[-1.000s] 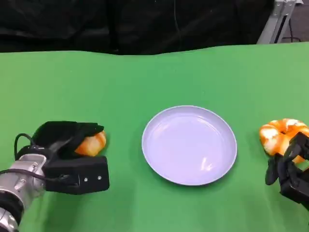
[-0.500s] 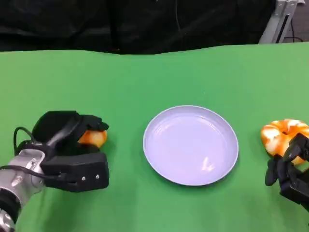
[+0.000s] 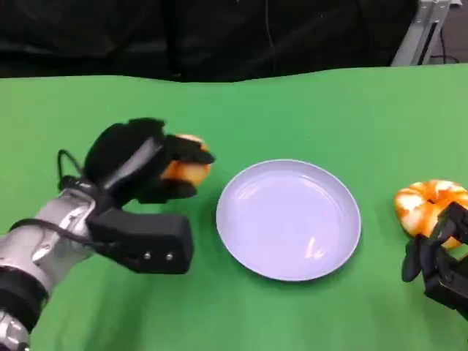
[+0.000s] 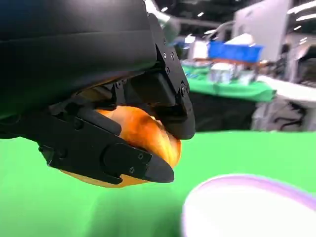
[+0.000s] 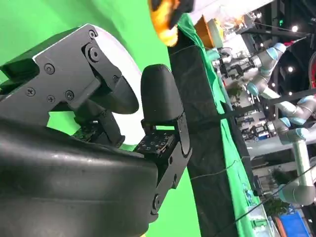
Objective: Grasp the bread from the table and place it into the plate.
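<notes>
progress looks to be about halfway: the bread [image 3: 184,165], an orange-brown roll, is off the green table [image 3: 292,110] and held in the left hand [image 3: 142,164], which hangs just beside the plate's left rim, not yet over it. in the left wrist view the black fingers [image 4: 106,155] wrap under and over the roll, pinching it between them, with the plate's pale edge close beyond. what is left, by my judgement, is to carry the roll across the rim, lower it and let go.

the plate [image 3: 252,252], a round lilac-white dish in the middle of the table, holds nothing; its bowl shows only a faint glint of light.

a second piece, an orange-and-white ring-shaped bread [image 3: 428,205], lies on the table well to the right of the plate, untouched. the right hand [image 3: 439,259] rests low just beside it, near the table's front edge; i cannot tell whether it touches the ring. from the right wrist view its fingers [image 5: 160,94] seem apart with nothing between them. if both pieces count, the task is less far along than it seems.
</notes>
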`<state>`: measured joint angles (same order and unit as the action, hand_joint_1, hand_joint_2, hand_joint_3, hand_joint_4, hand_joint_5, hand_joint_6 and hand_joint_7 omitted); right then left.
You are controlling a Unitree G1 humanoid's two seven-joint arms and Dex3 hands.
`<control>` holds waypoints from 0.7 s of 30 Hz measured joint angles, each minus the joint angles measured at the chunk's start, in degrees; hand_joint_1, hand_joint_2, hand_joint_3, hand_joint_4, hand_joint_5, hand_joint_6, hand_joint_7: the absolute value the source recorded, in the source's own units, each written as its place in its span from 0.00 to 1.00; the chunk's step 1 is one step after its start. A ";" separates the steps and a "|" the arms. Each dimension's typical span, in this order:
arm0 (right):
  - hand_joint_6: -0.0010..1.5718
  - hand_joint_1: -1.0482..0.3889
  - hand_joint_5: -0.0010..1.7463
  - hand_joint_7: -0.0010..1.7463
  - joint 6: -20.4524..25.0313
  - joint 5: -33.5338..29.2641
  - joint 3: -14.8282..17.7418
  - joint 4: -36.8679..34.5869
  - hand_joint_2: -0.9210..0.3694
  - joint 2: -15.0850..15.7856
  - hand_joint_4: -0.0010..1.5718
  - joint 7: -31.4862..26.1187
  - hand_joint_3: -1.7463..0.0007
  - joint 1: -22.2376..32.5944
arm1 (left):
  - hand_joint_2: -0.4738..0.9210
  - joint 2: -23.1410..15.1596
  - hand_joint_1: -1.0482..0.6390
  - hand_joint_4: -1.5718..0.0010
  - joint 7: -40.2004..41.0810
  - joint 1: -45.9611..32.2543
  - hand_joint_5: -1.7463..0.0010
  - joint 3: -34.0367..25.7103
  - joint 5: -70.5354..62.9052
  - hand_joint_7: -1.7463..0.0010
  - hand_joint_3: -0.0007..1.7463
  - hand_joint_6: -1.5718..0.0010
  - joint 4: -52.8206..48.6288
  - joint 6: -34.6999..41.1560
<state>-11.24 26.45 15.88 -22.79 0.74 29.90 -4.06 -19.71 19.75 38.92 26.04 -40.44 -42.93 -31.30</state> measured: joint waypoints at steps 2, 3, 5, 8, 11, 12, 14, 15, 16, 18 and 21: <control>0.48 0.69 1.00 0.99 0.00 0.00 -0.03 0.00 0.36 -0.01 0.59 -0.01 0.16 0.00 | 1.00 1.13 0.57 0.57 -0.65 0.01 0.16 0.08 0.02 0.55 0.17 0.40 0.47 0.01; 0.48 0.69 1.00 0.99 0.00 0.00 -0.01 0.00 0.36 -0.01 0.59 0.00 0.16 0.00 | 1.00 1.71 0.56 0.57 -0.71 0.06 0.15 0.25 -0.03 0.53 0.16 0.41 0.46 0.13; 0.48 0.69 1.00 0.99 0.00 0.06 -0.02 0.01 0.37 -0.02 0.59 0.04 0.16 0.01 | 1.00 3.26 0.56 0.58 -0.67 0.44 0.14 0.91 -0.48 0.51 0.16 0.42 0.06 0.58; 0.49 0.69 1.00 0.99 0.00 0.16 -0.07 0.13 0.37 -0.10 0.59 0.08 0.16 0.06 | 1.00 6.18 0.56 0.58 -0.23 1.63 0.14 2.18 -2.11 0.52 0.16 0.43 -1.61 0.93; 0.49 0.69 1.00 0.99 -0.01 0.19 -0.08 0.64 0.37 -0.18 0.59 0.03 0.16 0.39 | 1.00 8.68 0.56 0.56 -0.11 3.38 0.18 3.39 -2.61 0.56 0.17 0.42 -4.66 1.00; 0.49 0.69 1.00 0.99 -0.02 0.19 -0.08 0.90 0.37 -0.23 0.59 -0.01 0.16 0.50 | 1.00 9.57 0.56 0.56 -0.15 3.84 0.19 3.52 -2.54 0.56 0.17 0.41 -5.76 0.89; 0.49 0.70 1.00 0.99 -0.03 0.18 -0.12 1.17 0.37 -0.26 0.59 -0.04 0.15 0.62 | 1.00 11.56 0.57 0.55 -0.34 4.53 0.19 3.88 -2.26 0.57 0.16 0.40 -8.43 0.76; 0.49 0.70 1.00 0.99 -0.03 0.18 -0.13 1.23 0.37 -0.27 0.59 -0.04 0.15 0.68 | 1.00 12.64 0.57 0.55 -0.33 4.84 0.18 4.12 -2.26 0.59 0.13 0.39 -9.83 0.75; 0.49 0.70 1.00 0.99 -0.03 0.18 -0.18 1.29 0.38 -0.28 0.60 -0.04 0.15 0.74 | 1.00 13.64 0.57 0.55 -0.27 5.09 0.18 4.43 -2.30 0.61 0.11 0.39 -11.08 0.81; 0.49 0.70 1.00 0.99 -0.03 0.16 -0.33 1.50 0.38 -0.33 0.59 -0.22 0.15 0.82 | 1.00 15.33 0.58 0.53 0.17 5.68 0.24 5.64 -2.82 0.63 0.09 0.37 -13.40 0.86; 0.49 0.70 1.00 0.99 -0.08 0.08 -0.48 1.59 0.38 -0.37 0.59 -0.31 0.14 0.83 | 1.00 17.50 0.58 0.51 0.69 6.96 0.23 6.98 -3.88 0.53 0.13 0.40 -16.71 0.78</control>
<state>-11.31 26.53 15.40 -21.20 0.36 29.59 -3.23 -2.22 20.44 45.88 33.02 -44.32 -59.63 -30.53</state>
